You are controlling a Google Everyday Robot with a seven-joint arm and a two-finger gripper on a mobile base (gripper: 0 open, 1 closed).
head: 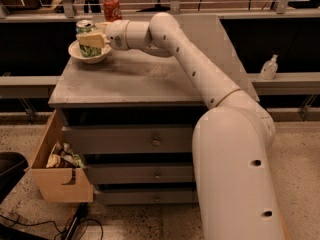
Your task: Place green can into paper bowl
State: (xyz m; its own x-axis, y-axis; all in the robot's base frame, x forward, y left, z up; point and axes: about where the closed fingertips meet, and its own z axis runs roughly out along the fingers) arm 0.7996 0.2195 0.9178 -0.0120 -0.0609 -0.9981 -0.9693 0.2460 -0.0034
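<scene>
The green can (84, 28), green-and-white with a silver top, stands upright inside the cream paper bowl (90, 57) at the far left of the cabinet top. My gripper (91, 39) reaches in from the right at the end of the white arm. It is opening around the green can, and one tan finger (94, 39) lies across the can's front. The can's middle is hidden by the finger and its very bottom by the bowl's rim.
A red-orange soda can (111, 7) stands behind the bowl at the back edge. The grey cabinet top (145, 79) has drawers below. An open cardboard box (57, 176) holding snack bags juts out at lower left. A sanitizer bottle (269, 67) sits on the right ledge.
</scene>
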